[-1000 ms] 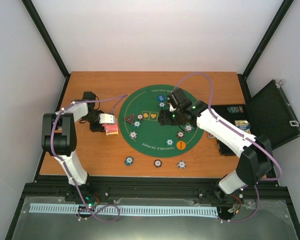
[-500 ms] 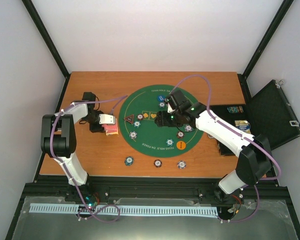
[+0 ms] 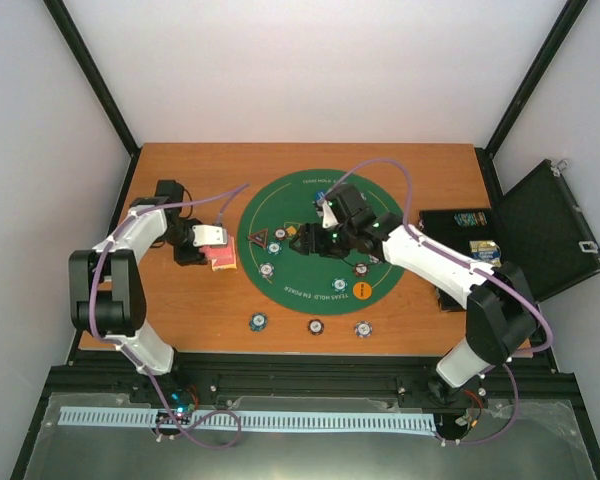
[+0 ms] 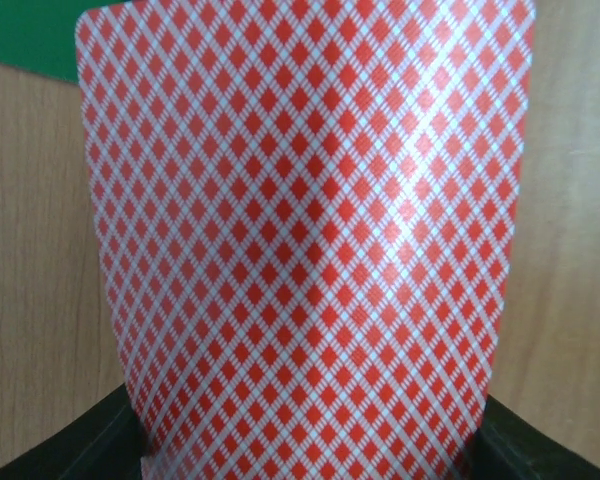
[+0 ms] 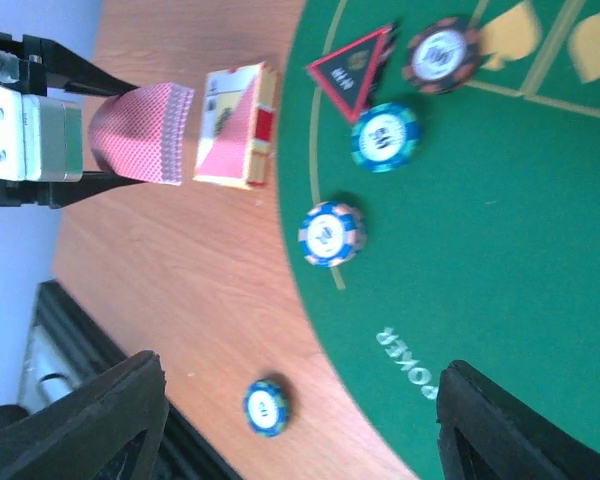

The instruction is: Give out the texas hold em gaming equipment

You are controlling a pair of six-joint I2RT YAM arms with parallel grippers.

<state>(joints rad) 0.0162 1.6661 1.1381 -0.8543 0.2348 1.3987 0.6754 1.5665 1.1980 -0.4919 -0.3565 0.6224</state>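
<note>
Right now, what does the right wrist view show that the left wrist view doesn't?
Only the right wrist view: the left gripper seen from outside, clamping the cards, with a card box beside them, a triangle marker and four chips. Only the left wrist view: the diamond pattern on the card back up close, with its own fingers at the bottom corners. Both: the red-backed cards, the wooden table and the green mat.

cards (image 4: 310, 230): glossy coated paper | table (image 4: 565, 250): smooth wood grain | mat (image 5: 500, 230): matt green felt | chips (image 5: 385, 137): plastic
</note>
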